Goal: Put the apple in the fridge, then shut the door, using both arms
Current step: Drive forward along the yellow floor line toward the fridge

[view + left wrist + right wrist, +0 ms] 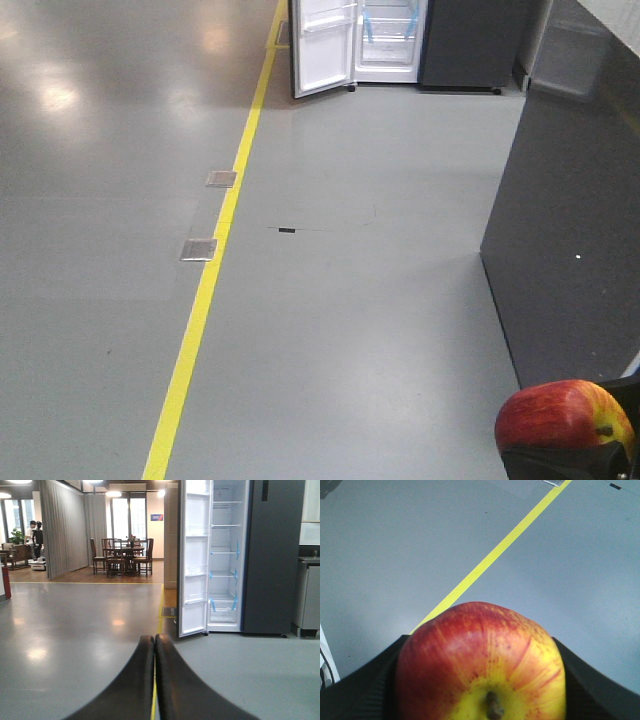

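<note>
The apple (480, 660), red streaked over a yellow patch around its brown stem, sits clamped in the right pincer (480, 641). The pincer's black fingers (365, 690) press against both sides of the fruit, and the stem end faces the wrist camera. In the front-facing view the fruit shows at the near right corner, above the grey floor (380, 320). It is well apart from the fridge (390, 40) at the far end. The door (322, 45) stands open to the left of the white interior, where white shelves (223, 553) and blue tape strips (236, 550) show. A yellow line (215, 260) runs along the floor from near to far, left of the apple, toward the open door. A dark grey panel (570, 220) rises at right, beyond the apple. The left pincer (154, 640) is closed. Its two black fingers touch at the tips with nothing between them, pointing toward the fridge. Wooden chairs (120, 555) stand at far left.
</note>
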{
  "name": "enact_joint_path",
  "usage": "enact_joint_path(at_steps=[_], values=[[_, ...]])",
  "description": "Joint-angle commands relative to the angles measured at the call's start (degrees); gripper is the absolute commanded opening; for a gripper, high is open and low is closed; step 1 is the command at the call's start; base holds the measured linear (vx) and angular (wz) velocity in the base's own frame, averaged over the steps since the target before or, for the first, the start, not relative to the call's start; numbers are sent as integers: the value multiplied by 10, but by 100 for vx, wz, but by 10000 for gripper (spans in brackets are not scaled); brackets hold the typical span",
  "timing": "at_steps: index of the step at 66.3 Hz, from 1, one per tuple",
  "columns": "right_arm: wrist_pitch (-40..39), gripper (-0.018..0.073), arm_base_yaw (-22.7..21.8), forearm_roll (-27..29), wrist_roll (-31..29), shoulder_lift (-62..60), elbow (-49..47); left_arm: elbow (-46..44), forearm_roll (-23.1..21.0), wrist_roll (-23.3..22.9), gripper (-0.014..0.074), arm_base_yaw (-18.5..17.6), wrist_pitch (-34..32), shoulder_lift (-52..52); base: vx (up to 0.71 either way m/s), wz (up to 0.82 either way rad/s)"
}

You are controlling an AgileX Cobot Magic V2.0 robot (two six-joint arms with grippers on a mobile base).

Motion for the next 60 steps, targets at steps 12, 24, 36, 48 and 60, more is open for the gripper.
enact_joint_path(at_steps=[12, 24, 36, 48, 60], values=[[-32, 186, 2, 11, -5, -1, -15, 17, -3, -6, -6, -4, -42, -8, 10, 16], [-32, 186, 2, 11, -5, -1, -15, 17, -3, -6, -6, -4, -42, -8, 12, 14], [-32, 186, 2, 11, -5, -1, -15, 17, -3, -6, -6, -4, -42, -8, 13, 9], [-32, 186, 2, 11, -5, -1, -15, 17, -3, -6, -6, -4, -42, -8, 15, 8], [-32, 186, 2, 11, -5, -1, -15, 17, -3, -6, -6, -4, -42, -8, 17, 7]])
